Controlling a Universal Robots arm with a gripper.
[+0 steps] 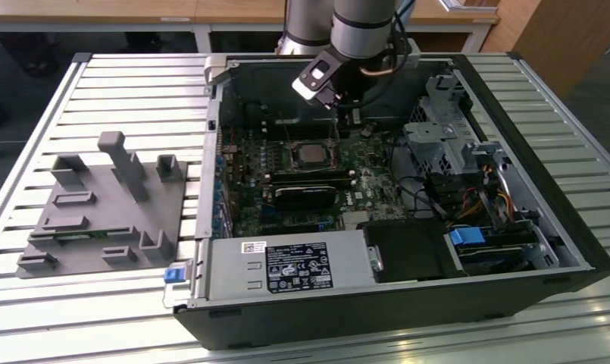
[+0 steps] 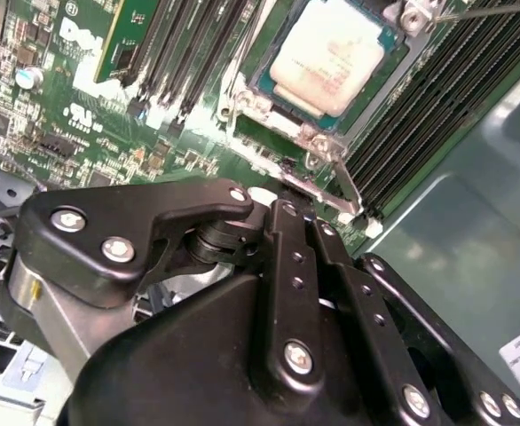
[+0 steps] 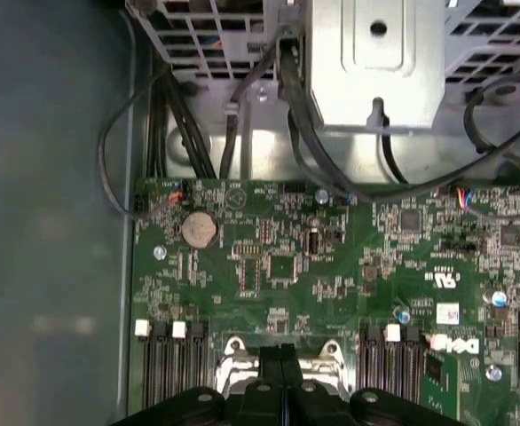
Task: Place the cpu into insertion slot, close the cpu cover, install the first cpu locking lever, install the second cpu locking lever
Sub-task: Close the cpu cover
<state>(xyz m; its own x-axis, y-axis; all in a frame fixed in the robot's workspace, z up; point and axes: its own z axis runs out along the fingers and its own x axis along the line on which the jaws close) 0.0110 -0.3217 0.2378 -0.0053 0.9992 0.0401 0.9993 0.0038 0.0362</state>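
Fingers (image 2: 287,244) together — pad against pad, nothing seen clamped between. Gripper (image 1: 345,114) down inside the open computer case (image 1: 547,227), close over the green motherboard (image 3: 278,266), at roughly one o'clock from the socket in the exterior view. Tips just beside a thin silvery locking lever (image 2: 342,188) at the socket's corner in the second wrist view; contact or slight gap — cannot tell.

Cpu (image 2: 326,55) already lying in the insertion slot (image 1: 286,158), dull grey top up and level. Cpu cover (image 2: 393,80) apparently folded down around the chip, frame flush at the edges. Long black memory slots (image 2: 446,98) packed close along the socket's side, right in the lever's likely swing path.

Judged step: latching a locking lever. To do it well, bear on the lever's free end with the flat of the closed tips, not on the thin wire near its hinge. Press downward first, then nudge sideways to tuck the end beneath its catch. Go slowly and evenly; springy wire, likely to slip off smooth pads and snap back. Steer clear of the memory slots and the small board parts nearby. Put no load on the chip's top. Confirm a flat-sitting cover before committing force, given the risk of binding on a tilted frame.
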